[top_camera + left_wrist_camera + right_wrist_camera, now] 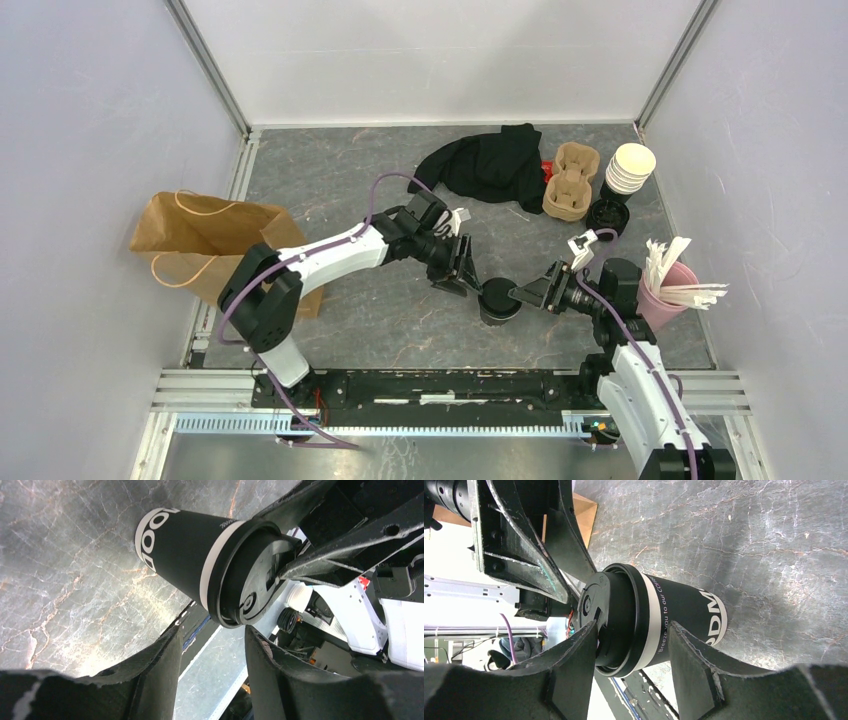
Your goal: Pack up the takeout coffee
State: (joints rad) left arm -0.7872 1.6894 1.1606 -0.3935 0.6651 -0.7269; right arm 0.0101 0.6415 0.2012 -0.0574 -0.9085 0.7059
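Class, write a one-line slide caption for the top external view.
Left gripper and right gripper flank a lidded black cup mid-table; paper bag lies left, carrier tray and cup stack behind.

Read only part of the white lettering on the capped cup (674,615), cut short by the right gripper (633,626) in front. From above, saw nothing of its base. Could not see inside the paper bag (210,235).
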